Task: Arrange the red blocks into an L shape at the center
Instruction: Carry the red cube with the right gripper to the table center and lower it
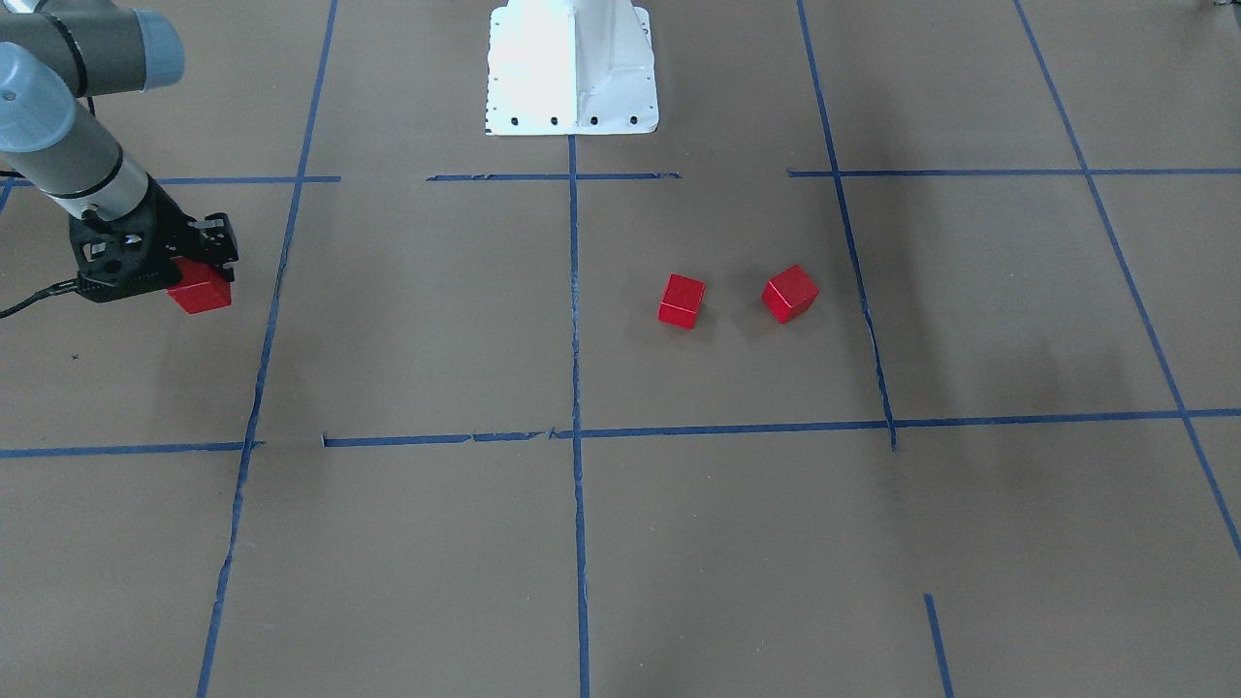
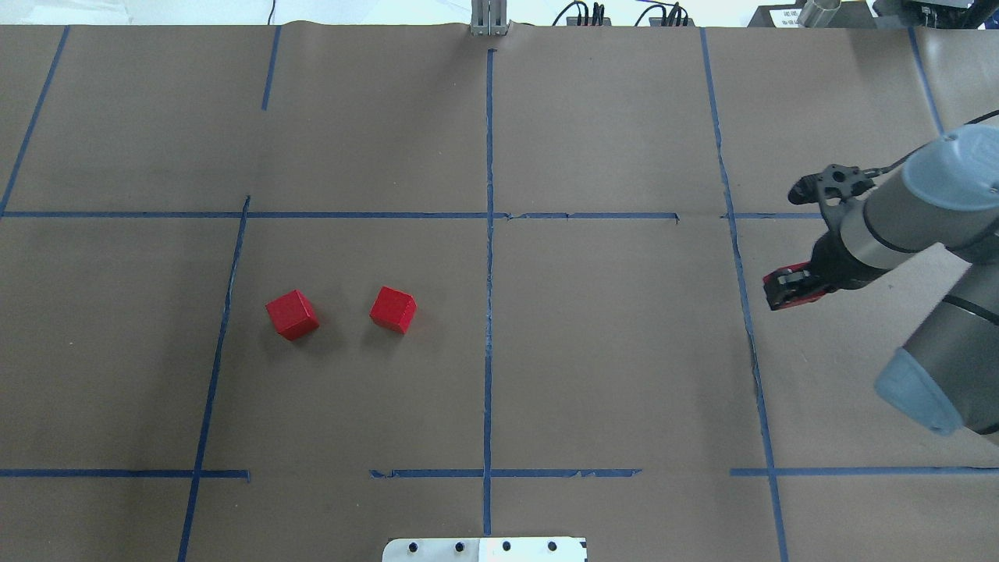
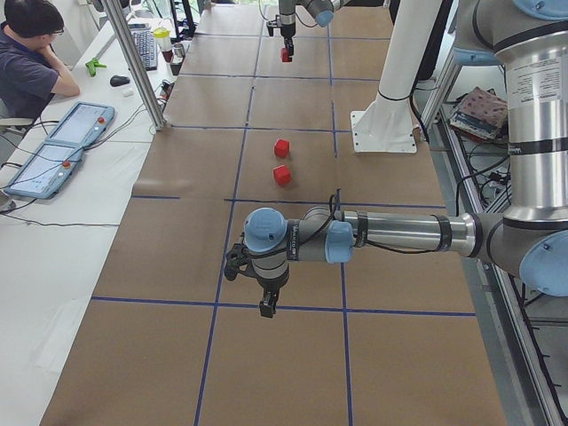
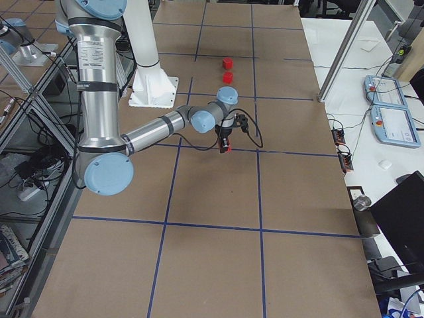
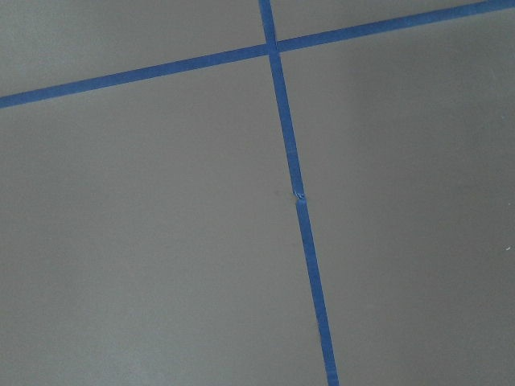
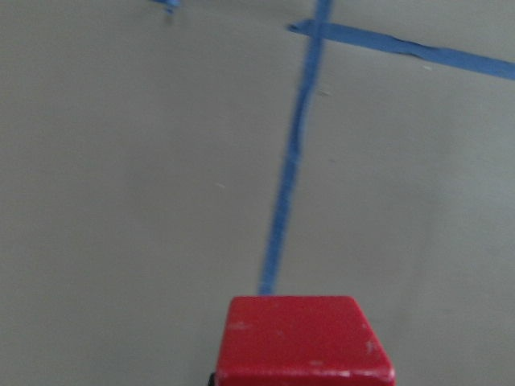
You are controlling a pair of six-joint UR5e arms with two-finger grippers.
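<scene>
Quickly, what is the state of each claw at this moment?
Left claw: cannot be told from these views.
Right claw: closed, holding a red block.

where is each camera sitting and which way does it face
Front-facing: across the table, facing the base; right arm at view left, held block.
Overhead: behind the base, looking forward and down; right gripper, base edge.
Exterior left: table's end on the robot's left, looking along; left arm near, left gripper.
Exterior right: opposite end; right arm near.
Left wrist: down at tape cross; no body shows.
Right wrist: down past held block.
Shared: front-facing and overhead both show two loose blocks.
</scene>
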